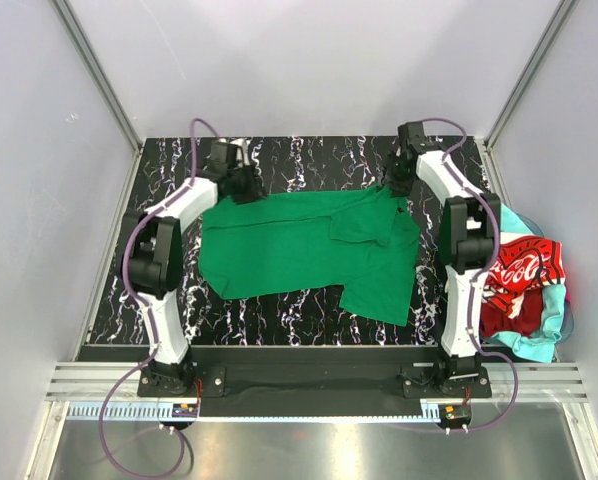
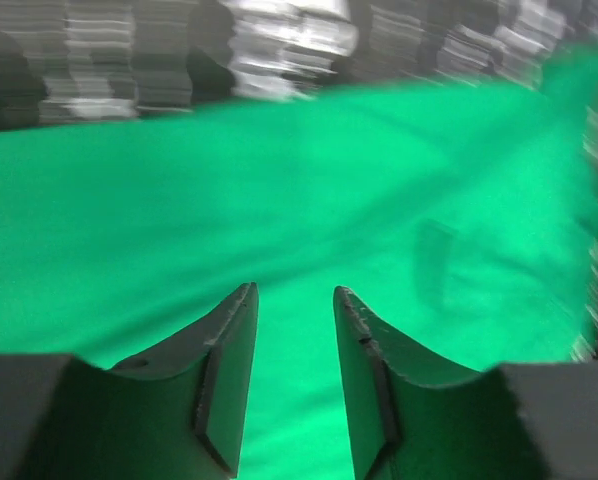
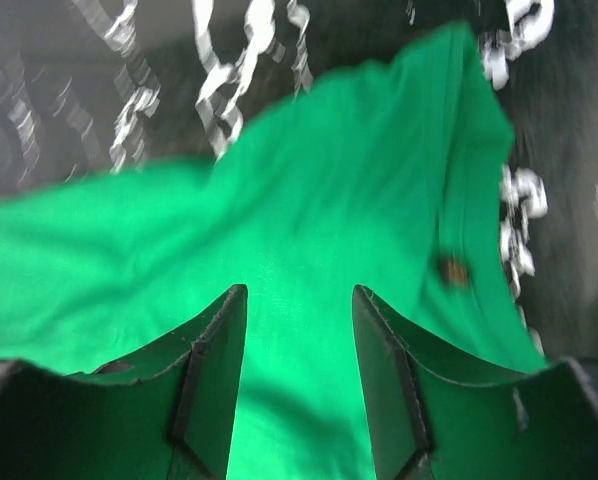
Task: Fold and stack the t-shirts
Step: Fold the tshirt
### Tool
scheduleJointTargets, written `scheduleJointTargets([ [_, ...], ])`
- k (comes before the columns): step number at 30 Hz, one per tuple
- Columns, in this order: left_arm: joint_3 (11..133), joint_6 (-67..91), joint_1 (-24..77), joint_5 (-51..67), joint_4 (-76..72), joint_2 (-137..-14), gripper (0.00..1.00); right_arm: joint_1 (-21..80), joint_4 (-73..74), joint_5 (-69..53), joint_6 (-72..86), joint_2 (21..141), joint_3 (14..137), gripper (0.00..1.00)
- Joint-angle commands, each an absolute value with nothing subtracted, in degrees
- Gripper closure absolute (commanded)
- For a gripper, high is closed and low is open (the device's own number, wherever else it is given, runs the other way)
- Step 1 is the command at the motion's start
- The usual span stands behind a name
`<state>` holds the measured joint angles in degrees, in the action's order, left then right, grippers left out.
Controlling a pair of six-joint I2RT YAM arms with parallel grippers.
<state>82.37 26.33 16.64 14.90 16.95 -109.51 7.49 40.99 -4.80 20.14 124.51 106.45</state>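
Note:
A bright green t-shirt (image 1: pixel 299 250) lies spread and partly folded over itself in the middle of the black marbled table (image 1: pixel 309 155). My left gripper (image 1: pixel 243 187) hovers at the shirt's far left corner, open, with only green cloth (image 2: pixel 279 180) below its jaws (image 2: pixel 294 290). My right gripper (image 1: pixel 399 182) hovers at the far right corner, open as well, over the green cloth (image 3: pixel 329 200), nothing between its fingers (image 3: pixel 299 290). A red t-shirt with white Coca-Cola script (image 1: pixel 519 275) lies crumpled off the table's right side, with a turquoise t-shirt (image 1: pixel 551 318) under and around it.
White enclosure walls with aluminium posts (image 1: pixel 99 80) stand around the table on the left, back and right. A black bar (image 1: pixel 309 370) carrying both arm bases runs along the near edge. A small dark tag (image 3: pixel 453 270) shows on the green shirt's collar.

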Motion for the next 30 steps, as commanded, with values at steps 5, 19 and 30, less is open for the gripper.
scheduleJointTargets([
  [5,88.7,26.0,7.7,7.2,25.3,-117.1,0.62,7.5,38.7,2.5,24.1,133.7,115.1,0.49],
  [19,105.9,28.9,0.4,15.1,31.8,-132.9,0.62,7.5,47.9,1.4,17.6,149.1,137.0,0.5],
  [30,99.4,24.2,1.6,7.6,35.6,-116.8,0.46,7.7,60.8,-2.5,21.9,140.6,141.4,0.33],
])
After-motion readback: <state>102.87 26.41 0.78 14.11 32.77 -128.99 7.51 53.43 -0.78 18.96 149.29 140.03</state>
